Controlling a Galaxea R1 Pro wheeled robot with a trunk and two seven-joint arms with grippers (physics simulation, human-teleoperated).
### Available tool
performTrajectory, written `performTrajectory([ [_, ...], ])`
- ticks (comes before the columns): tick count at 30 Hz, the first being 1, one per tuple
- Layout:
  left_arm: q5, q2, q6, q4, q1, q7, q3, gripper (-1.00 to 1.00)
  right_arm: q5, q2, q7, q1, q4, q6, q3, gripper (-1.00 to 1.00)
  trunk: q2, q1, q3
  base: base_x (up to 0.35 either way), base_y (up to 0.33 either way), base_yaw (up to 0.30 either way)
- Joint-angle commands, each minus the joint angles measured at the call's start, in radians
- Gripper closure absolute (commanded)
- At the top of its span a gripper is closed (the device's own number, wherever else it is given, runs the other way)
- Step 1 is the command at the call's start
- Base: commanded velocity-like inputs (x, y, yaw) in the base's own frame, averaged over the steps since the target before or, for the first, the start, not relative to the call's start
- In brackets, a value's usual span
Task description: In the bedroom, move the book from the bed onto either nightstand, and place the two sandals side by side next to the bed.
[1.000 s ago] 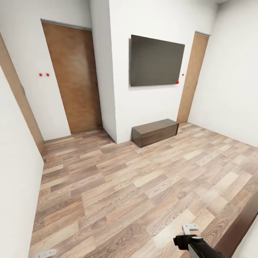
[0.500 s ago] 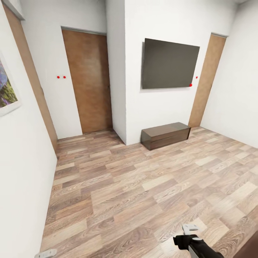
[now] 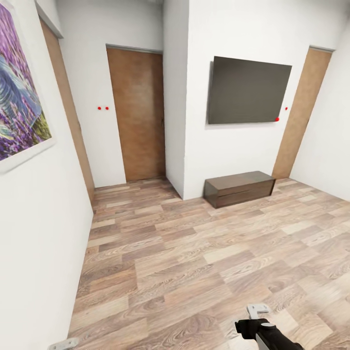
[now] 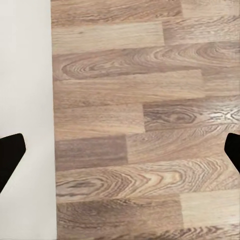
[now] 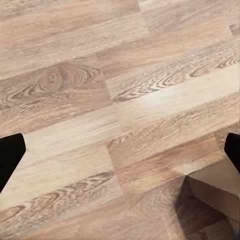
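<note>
Robot in transit; book, sandals, nightstands not seen from here, only a corner of the bed. Low dark cabinet sits under the wall TV, wooden door left of it, purple painting on the near wall further left. Right pincer and left pincer both spread wide, holding nothing, over the plank floor. Risk: left pincer hangs just beside the white wall; turning could scrape it.

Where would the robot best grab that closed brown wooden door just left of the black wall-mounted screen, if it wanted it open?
Likely by the small dark handle at the right edge of the brown wooden door, about mid-height, coming straight from the front. The rest of the door is a flat slab with nothing to pinch. The handle is too small here to make out its shape.
</note>
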Motion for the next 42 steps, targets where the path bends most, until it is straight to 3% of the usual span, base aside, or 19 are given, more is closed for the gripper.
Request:
performTrajectory([
  [1,0.006,0.0,-0.002,0.002,-0.001,-0.007,0.004,-1.0,0.0,-0.001,-0.001,0.0,-0.003,0.006,0.004,-1.0,-0.001,0.0,0.0,0.0,0.0,0.193],
  [32,0.006,-0.014,-0.002,0.001,-0.001,-0.007,-0.001,-1.0,-0.008,0.006,-0.001,0.0,0.0,0.005,-0.002,-1.0,-0.001,0.0,0.039,0.0,0.0,0.169],
  [37,0.006,-0.018,-0.002,0.001,-0.001,-0.007,-0.013,-1.0,-0.009,0.005,-0.001,0.0,0.006,0.004,-0.003,-1.0,-0.001,0.0,0.04,0.0,0.0,0.04],
  [42,0.006,-0.019,-0.003,0.001,-0.001,-0.006,-0.048,-1.0,-0.009,0.009,-0.001,0.0,0.01,0.002,-0.01,-1.0,-0.001,0.0,0.041,0.068,-0.025,0.016],
])
